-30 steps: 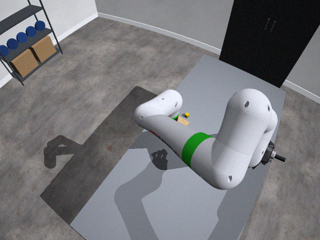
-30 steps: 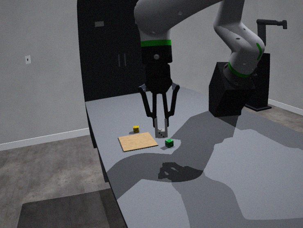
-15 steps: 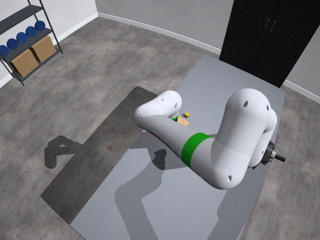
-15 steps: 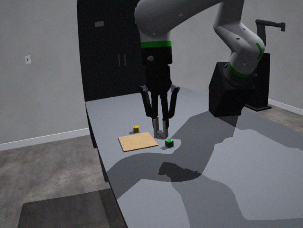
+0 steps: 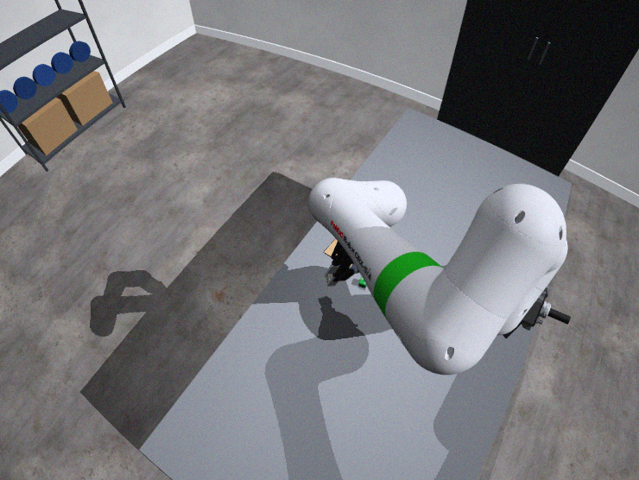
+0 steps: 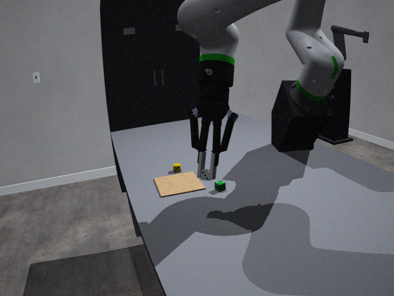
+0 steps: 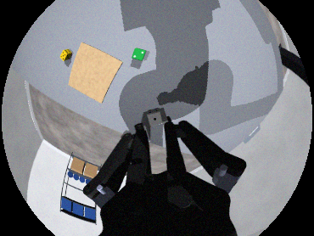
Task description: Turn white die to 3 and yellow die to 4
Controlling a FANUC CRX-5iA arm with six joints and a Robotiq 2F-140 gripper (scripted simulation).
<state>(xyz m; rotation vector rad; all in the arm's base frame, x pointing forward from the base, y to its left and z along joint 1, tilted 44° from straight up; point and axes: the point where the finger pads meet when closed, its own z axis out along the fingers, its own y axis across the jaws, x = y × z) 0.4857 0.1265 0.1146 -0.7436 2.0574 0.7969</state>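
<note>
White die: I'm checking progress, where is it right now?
In the exterior view, the white die sits clamped in the gripper, by the mat's far right corner, behind the green die.

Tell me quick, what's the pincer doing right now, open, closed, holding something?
Pincer: closed on the white die, held between its fingertips beside the mat.

The grey surface (image 6: 286, 222) carries a tan mat (image 6: 179, 183) lying flat near its left edge. The yellow die (image 6: 177, 167) sits just behind the mat, off it. The green die (image 6: 220, 186) sits right of the mat.
</note>
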